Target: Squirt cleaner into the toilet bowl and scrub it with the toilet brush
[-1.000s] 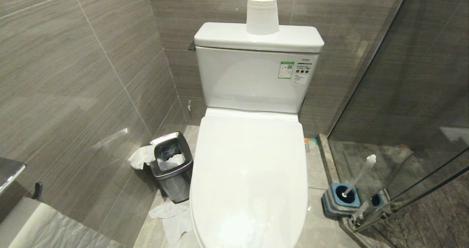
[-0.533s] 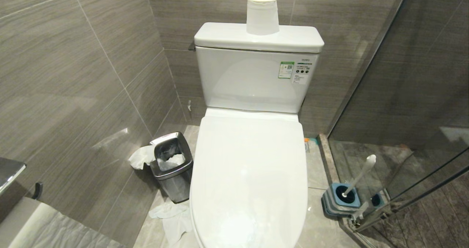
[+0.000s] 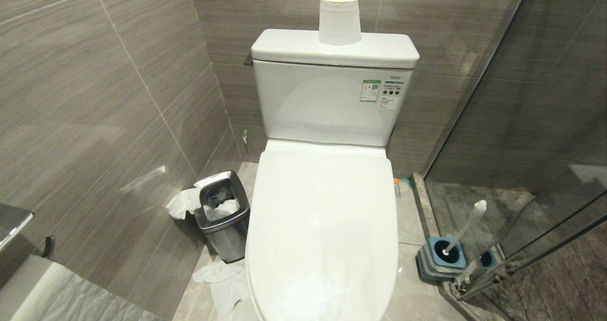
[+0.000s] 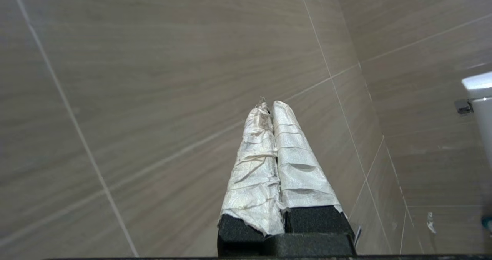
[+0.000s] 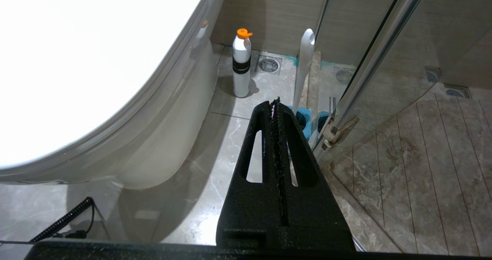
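There was one toilet bowl [image 3: 322,235], lid down, and one paper roll [image 3: 339,20] on its tank. One toilet brush [image 3: 467,226] stood in one holder [image 3: 434,261]. One steel bin [image 3: 223,216], two loose tissues [image 3: 223,283], one orange-capped bottle [image 5: 241,64], and two robot tools: left [image 4: 270,104], right [image 5: 275,102].

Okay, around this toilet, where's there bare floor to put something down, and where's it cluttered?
Freest is the floor tile between the toilet bowl and the glass shower door, bordered behind by a white bottle and the toilet brush in its holder. The other side is crowded: the steel bin and crumpled tissue.
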Robot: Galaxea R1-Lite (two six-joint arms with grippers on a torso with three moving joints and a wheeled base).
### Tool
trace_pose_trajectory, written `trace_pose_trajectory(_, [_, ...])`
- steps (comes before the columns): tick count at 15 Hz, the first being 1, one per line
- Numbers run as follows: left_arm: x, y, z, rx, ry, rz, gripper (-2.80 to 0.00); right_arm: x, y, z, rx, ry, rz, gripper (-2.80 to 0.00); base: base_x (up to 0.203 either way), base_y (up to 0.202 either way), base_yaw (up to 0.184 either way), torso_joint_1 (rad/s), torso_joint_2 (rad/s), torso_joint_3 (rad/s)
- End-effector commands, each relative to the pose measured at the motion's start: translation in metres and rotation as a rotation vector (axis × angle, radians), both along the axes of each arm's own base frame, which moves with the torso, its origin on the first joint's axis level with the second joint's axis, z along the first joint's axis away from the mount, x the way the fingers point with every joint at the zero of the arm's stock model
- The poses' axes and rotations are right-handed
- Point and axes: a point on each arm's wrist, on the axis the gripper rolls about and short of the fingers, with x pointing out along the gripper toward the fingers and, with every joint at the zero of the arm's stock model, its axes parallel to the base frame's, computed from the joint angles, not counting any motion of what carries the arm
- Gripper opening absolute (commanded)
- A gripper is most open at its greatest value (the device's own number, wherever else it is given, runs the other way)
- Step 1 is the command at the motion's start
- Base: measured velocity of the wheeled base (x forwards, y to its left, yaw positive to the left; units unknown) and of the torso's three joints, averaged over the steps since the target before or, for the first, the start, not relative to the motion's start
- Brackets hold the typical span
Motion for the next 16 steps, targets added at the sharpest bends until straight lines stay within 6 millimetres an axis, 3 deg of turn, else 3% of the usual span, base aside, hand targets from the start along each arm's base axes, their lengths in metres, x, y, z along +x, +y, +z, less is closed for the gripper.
trace_pose_trajectory(1, [0.013,0.0,-0.021,0.008,0.024,0.008,-2.8,0.0,0.0,0.0,0.0,0.001,-0.001,-2.8,0.0,0.0,0.0,0.0,0.0,0.0])
trace_pose_trajectory(3, [0.021,0.0,-0.036,0.016,0.035,0.021,-2.8,0.0,0.0,0.0,0.0,0.001,0.0,-2.8,0.0,0.0,0.0,0.0,0.0,0.0])
trace_pose_trajectory(8, [0.032,0.0,-0.047,0.001,0.191,-0.008,-2.8,0.0,0.0,0.0,0.0,0.001,0.001,-2.8,0.0,0.0,0.0,0.0,0.0,0.0])
trace_pose_trajectory(11, [0.039,-0.002,-0.058,-0.036,0.294,-0.131,-2.8,0.0,0.0,0.0,0.0,0.001,0.001,-2.8,0.0,0.0,0.0,0.0,0.0,0.0])
trace_pose_trajectory(14, [0.049,-0.007,-0.078,0.005,0.51,-0.36,-2.8,0.0,0.0,0.0,0.0,0.001,0.001,-2.8,0.0,0.0,0.0,0.0,0.0,0.0])
trace_pose_trajectory(16, [0.052,-0.008,-0.092,0.009,0.654,-0.424,-2.8,0.0,0.0,0.0,0.0,0.002,0.0,-2.8,0.0,0.0,0.0,0.0,0.0,0.0])
